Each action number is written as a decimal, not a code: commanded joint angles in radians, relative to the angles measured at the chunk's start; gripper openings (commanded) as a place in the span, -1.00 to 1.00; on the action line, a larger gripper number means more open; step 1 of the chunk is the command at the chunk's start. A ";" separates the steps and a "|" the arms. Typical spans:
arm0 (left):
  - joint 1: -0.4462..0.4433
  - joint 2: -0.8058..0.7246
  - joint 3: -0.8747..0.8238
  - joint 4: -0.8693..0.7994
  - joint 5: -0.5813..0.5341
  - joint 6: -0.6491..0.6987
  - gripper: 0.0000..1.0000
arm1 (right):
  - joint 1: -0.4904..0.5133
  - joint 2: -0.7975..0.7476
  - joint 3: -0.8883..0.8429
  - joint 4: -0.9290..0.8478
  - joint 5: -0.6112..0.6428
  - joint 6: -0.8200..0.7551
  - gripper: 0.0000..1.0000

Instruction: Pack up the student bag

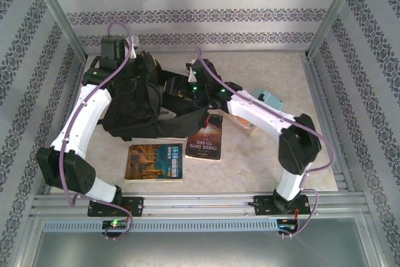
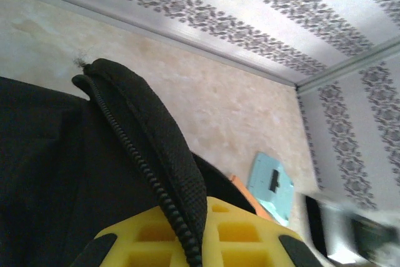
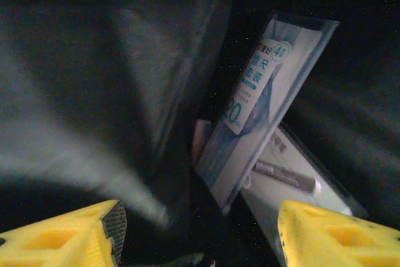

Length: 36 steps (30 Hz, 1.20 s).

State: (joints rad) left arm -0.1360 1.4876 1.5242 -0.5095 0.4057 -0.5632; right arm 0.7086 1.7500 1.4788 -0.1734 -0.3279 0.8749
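OK, you're working w/ the R gripper (image 3: 200, 232) down inside the bag (image 1: 140, 107), which is lying left of centre on the table (image 1: 250, 164), mouth turned toward the R arm. The R fingers are standing wide apart w/ nothing between them. A blue-and-white packet (image 3: 265, 104) is leaning on edge against the lining just ahead, and a clear pouch (image 3: 300, 182) w/ a pen-like item is lying beside it. The L gripper (image 2: 187, 245) is pinching the zip edge (image 2: 147, 167), jaws closed on the fabric, propping the mouth up. By the look of it you're unpacking the bag, so you're aiming for a clean exit. You're pulling the R arm straight back along the line it's pointing, fingers wide, so neither pad is catching the lining or tipping the packet over. You're holding the L pinch firm and high, since a sagging lip is probably going to snag the R wrist on the way out. A book (image 1: 154, 162) and a 2nd book (image 1: 205, 137) are lying on the table just near of the bag, the 2nd touching its edge. I can't tell how much room is left inside.
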 commanded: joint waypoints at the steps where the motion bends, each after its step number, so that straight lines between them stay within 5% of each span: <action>1: 0.023 -0.014 -0.003 0.045 -0.071 0.051 -1.00 | -0.031 -0.107 -0.069 -0.108 0.003 -0.177 0.27; 10: 0.025 0.019 -0.005 0.057 -0.114 0.054 -1.00 | -0.263 -0.211 -0.145 -0.319 0.024 -0.211 0.17; 17: 0.023 0.025 0.004 -0.005 -0.231 0.146 -1.00 | -0.439 -0.152 -0.114 -0.506 0.340 -0.247 0.37; 24: -0.053 0.110 -0.042 -0.005 -0.101 0.138 -0.95 | -0.646 0.066 0.058 -0.495 0.377 -0.287 0.48; 26: -0.086 0.116 -0.079 0.020 -0.083 0.133 -0.92 | -0.694 0.149 0.137 -0.516 0.371 -0.319 0.68; 29: -0.109 0.111 -0.142 0.055 -0.079 0.120 -0.89 | -0.765 0.285 0.282 -0.578 0.280 -0.354 0.70; 31: -0.111 0.102 -0.185 0.084 -0.064 0.108 -0.79 | -0.794 0.355 0.359 -0.610 0.223 -0.384 0.71; 36: -0.112 0.078 -0.251 0.128 -0.007 0.071 0.07 | -0.841 0.509 0.509 -0.682 0.054 -0.412 0.72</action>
State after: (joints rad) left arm -0.2470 1.6001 1.3037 -0.4206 0.3443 -0.4759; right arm -0.1207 2.1933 1.9213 -0.7582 -0.1280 0.5083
